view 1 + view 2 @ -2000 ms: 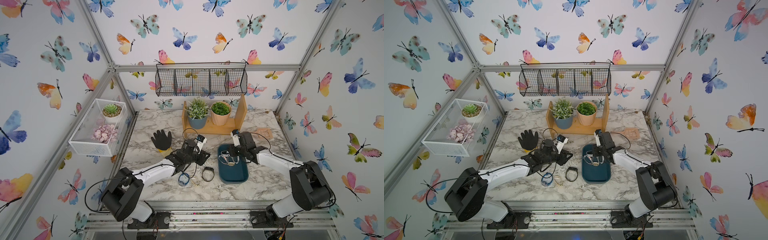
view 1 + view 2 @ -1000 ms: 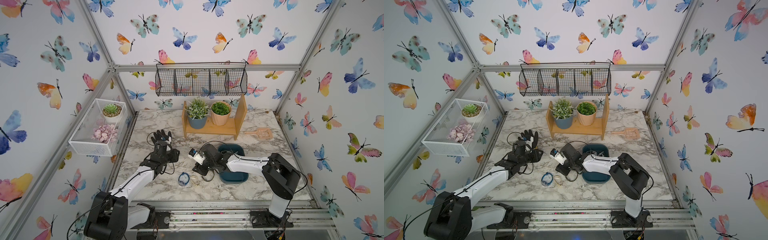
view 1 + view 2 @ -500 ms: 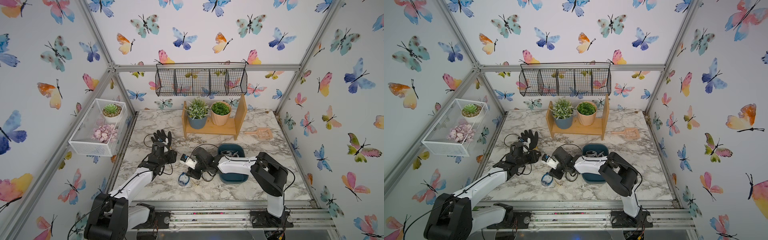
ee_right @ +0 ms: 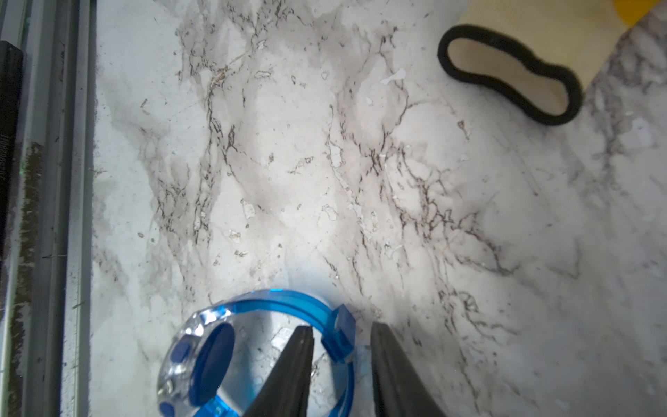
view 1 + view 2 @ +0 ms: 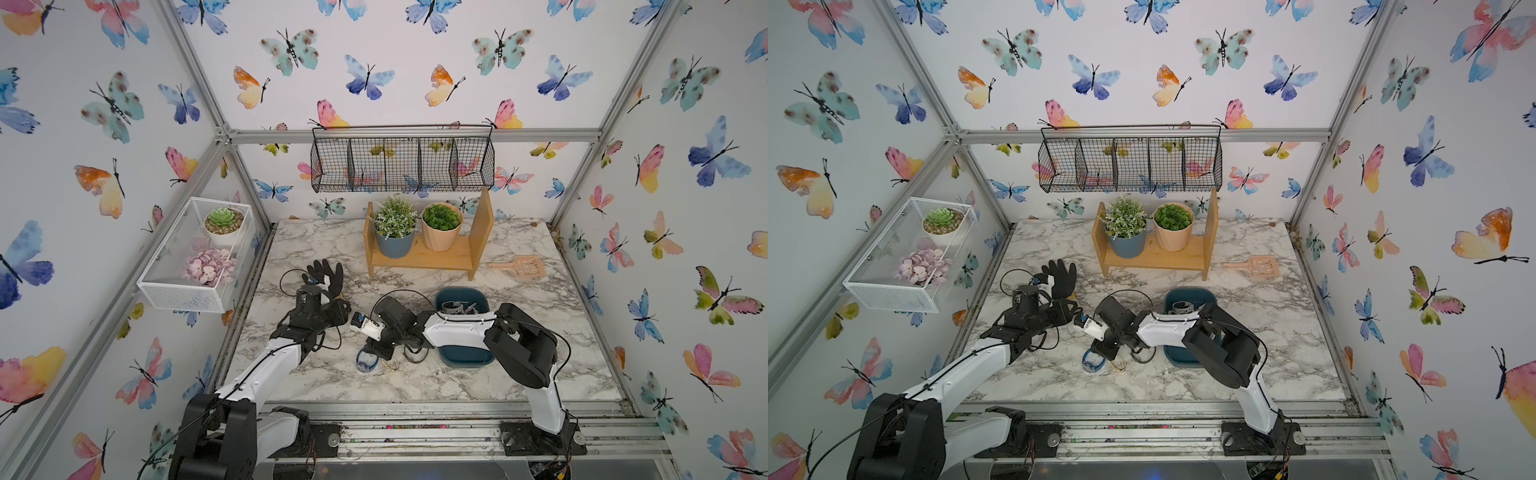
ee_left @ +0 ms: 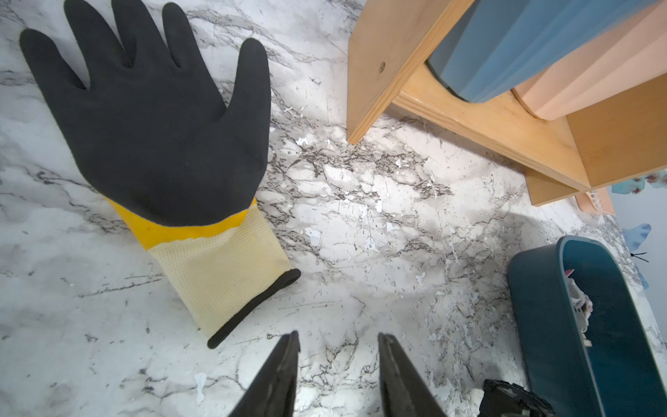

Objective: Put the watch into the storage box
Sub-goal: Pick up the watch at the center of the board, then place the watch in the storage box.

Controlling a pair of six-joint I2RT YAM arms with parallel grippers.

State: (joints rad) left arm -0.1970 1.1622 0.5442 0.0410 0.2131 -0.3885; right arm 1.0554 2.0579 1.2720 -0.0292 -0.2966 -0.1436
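A translucent blue watch (image 5: pixel 366 360) (image 5: pixel 1093 360) lies on the marble table, left of the dark teal storage box (image 5: pixel 465 358) (image 5: pixel 1177 358) (image 6: pixel 534 307). My right gripper (image 5: pixel 379 351) (image 4: pixel 341 326) is down over it. One finger is inside the strap loop (image 4: pixel 281 300) and the other outside, with the buckle between them and gaps still showing. A grey watch (image 5: pixel 457 307) lies in the box. My left gripper (image 5: pixel 341 309) (image 6: pixel 339 335) hangs open and empty over bare marble near the glove's cuff.
A black and yellow work glove (image 5: pixel 330 274) (image 6: pixel 155 126) lies at the left. A black watch (image 5: pixel 415 353) and a small gold piece (image 5: pixel 390 365) lie beside the blue one. A wooden shelf (image 5: pixel 424 255) with two potted plants and a peach scoop (image 5: pixel 523 266) are behind.
My right arm swung left from the storage box and came down over the blue watch, its fingers narrowing. My left arm pulled back toward the glove and then stayed almost still.
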